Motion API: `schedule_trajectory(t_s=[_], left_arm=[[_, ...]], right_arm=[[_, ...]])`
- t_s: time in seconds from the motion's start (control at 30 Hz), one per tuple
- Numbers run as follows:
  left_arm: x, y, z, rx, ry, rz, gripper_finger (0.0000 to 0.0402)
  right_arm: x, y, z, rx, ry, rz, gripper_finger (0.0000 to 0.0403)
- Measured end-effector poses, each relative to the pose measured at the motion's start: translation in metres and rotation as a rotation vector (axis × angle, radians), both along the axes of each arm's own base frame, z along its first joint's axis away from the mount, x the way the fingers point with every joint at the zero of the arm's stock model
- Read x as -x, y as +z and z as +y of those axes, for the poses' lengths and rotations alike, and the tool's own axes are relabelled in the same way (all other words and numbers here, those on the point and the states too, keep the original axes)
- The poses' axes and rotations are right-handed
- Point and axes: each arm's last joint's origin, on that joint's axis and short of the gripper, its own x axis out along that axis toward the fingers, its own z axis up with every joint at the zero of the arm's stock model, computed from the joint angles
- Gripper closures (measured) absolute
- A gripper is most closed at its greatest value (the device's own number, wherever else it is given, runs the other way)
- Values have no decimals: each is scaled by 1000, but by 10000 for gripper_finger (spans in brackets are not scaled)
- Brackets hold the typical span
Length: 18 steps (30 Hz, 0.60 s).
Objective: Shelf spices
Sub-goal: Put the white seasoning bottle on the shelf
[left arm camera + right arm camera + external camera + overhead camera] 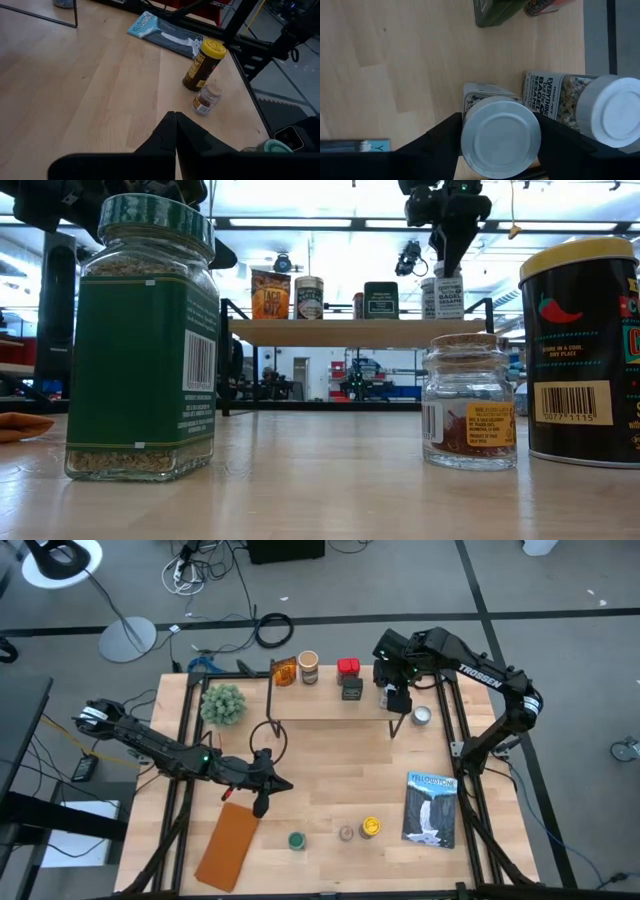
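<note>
Item: silver-lidded jar point(500, 142), standing on the shelf point(330, 708) at its right end, between my right gripper point(501, 134) fingers, which bracket its lid; whether they press it I cannot tell. Just beside it: a white-lidded seasoning jar point(600, 112). Also shelved: amber packet point(284, 671), tan-lidded jar point(308, 666), red tin point(347, 667), black box point(352, 688). Outstanding, near the table's front edge: green-lidded jar point(296, 840), small cork-topped jar point(206, 97), yellow-lidded tin point(203, 65). My left gripper point(175, 130), fingers pressed together and empty, hovers mid-table. By my count, about two-thirds done.
</note>
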Motion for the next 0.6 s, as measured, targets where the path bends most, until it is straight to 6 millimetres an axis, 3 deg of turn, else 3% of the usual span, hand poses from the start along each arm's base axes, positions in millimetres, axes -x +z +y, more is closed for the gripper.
schedule_trajectory(t_s=[0.6], left_arm=[[0,0,0,0,0,0,396]], right_arm=[[0,0,0,-6,-37,-10,163]])
